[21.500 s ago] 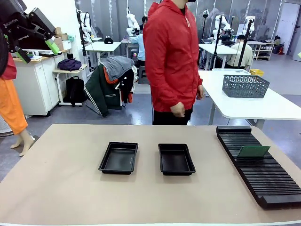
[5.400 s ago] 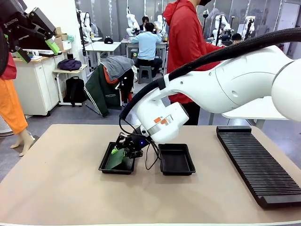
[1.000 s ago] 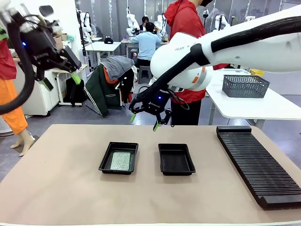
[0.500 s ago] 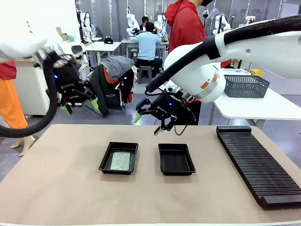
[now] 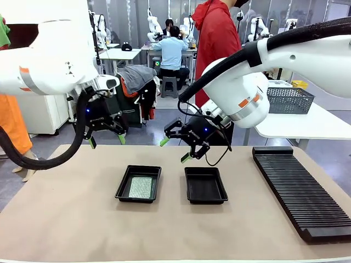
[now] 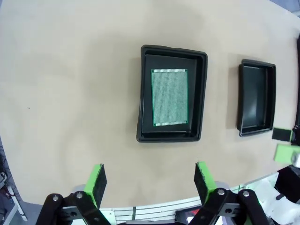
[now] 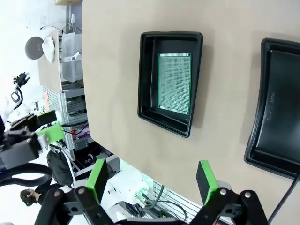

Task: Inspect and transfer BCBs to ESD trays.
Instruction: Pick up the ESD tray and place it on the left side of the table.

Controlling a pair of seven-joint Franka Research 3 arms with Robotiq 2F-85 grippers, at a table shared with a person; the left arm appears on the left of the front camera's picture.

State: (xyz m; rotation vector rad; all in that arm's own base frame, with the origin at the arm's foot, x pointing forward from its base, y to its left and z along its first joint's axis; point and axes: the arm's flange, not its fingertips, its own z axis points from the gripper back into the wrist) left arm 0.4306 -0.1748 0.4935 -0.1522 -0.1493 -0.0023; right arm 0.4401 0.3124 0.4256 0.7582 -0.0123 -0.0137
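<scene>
You have one BCB (image 5: 141, 187) here: a thin, flat rectangle, pale grey-green from the front and a clearer green in the wrist views. Its face is a fine grid of dots inside a narrow plain border. It lies flat on the floor of the left tray (image 5: 122, 189), long side along the tray's long side, with black floor showing all round it. Your left gripper (image 5: 107, 141) hangs in the air behind the left tray and toward its left, well clear of the BCB. Its green pads stand wide apart with nothing between them, and its wrist view looks down on the BCB far beyond the fingertips. Your right gripper (image 5: 174, 150) hangs raised to the right of the left tray, also well apart from the BCB. Its jaws are spread just as wide and hold nothing. The right tray (image 5: 205, 187) sits just right of the left tray, not touching it, its floor bare black. The rack (image 5: 301, 192) lies farther right of the left tray, on the same table (image 5: 66, 219).
</scene>
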